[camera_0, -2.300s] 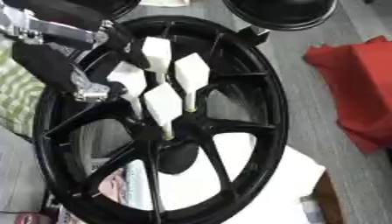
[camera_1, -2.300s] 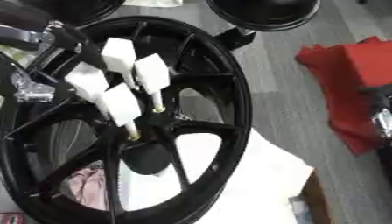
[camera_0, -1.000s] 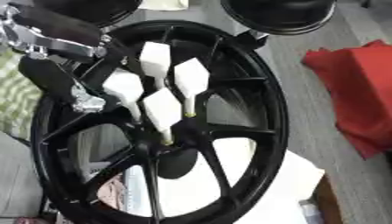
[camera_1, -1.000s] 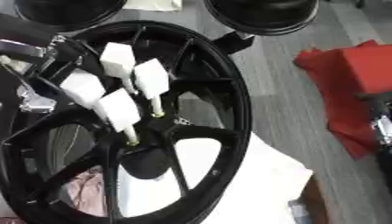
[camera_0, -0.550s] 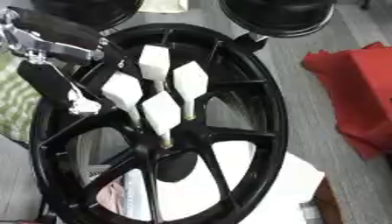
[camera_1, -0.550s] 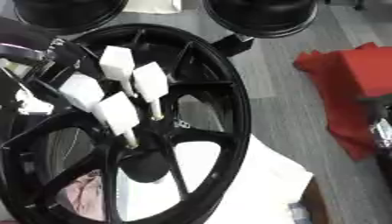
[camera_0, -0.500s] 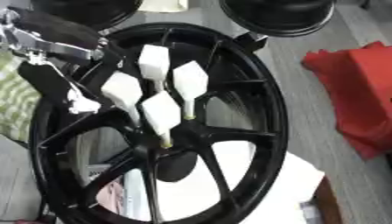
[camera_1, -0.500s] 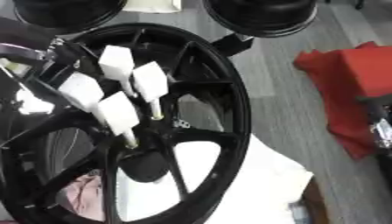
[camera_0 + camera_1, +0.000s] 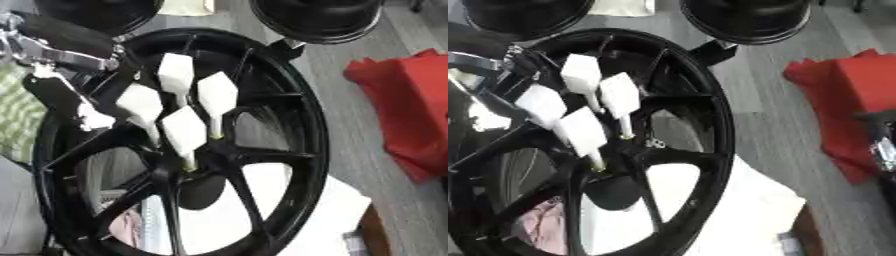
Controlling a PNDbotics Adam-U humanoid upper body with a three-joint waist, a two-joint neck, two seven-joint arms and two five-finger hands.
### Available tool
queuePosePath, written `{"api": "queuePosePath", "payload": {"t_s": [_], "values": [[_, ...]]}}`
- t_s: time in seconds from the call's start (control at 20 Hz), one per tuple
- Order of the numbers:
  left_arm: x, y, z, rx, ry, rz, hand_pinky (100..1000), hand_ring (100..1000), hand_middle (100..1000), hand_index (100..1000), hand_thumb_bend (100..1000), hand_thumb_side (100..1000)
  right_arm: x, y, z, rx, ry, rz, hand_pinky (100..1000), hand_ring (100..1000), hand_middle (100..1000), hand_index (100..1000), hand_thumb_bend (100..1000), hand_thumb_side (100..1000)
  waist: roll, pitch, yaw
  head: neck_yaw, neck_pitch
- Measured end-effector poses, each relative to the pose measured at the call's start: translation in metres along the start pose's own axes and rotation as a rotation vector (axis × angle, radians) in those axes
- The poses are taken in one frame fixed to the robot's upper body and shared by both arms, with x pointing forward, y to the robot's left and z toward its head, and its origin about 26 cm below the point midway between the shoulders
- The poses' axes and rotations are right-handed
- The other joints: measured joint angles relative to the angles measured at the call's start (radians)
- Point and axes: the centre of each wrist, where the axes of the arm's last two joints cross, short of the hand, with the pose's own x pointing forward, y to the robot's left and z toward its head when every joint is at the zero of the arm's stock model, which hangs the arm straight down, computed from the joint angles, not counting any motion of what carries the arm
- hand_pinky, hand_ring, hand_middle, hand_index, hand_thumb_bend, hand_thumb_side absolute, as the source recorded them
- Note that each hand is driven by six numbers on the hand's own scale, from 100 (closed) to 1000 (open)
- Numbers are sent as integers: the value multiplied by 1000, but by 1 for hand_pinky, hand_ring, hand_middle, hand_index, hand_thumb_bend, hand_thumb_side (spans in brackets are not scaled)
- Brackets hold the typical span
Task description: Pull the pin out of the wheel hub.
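Grey flooring lay behind the black wheel hub [image 9: 262,150], with a red cloth [image 9: 407,110] at three o'clock and white sheets under the spokes. Your left hand [image 9: 179,107] reached in from ten o'clock, its white-capped fingers [image 9: 217,95] straight and spread, holding nothing. The fingertips stood clear of the pale pin [image 9: 186,165] near the hub centre, its long axis running toward five o'clock; your right hand was at the right edge of view.
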Motion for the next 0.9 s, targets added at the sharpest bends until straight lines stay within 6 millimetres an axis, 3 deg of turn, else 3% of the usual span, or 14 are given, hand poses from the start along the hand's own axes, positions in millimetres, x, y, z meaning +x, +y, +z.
{"api": "queuePosePath", "payload": {"t_s": [0.2, 0.55, 0.9], "values": [[0, 0, 0, 1, -3, -3, 766, 672, 549, 604, 100, 371, 0, 0, -1, 0, -3, 0, 983, 760, 504, 595, 123, 165, -1, 0, 0, 1, 0], [0, 1, 1, 5, 6, 17, 713, 602, 480, 511, 100, 245, 0, 0, 0, -5, -6, 2, 983, 760, 504, 595, 122, 165, -2, 0, 0, 1, 0], [3, 8, 5, 38, -6, 82, 690, 574, 455, 450, 100, 261, 1, -1, 0, -9, -6, 4, 983, 760, 504, 596, 121, 165, -2, 2, 2, 0, 0]]}}
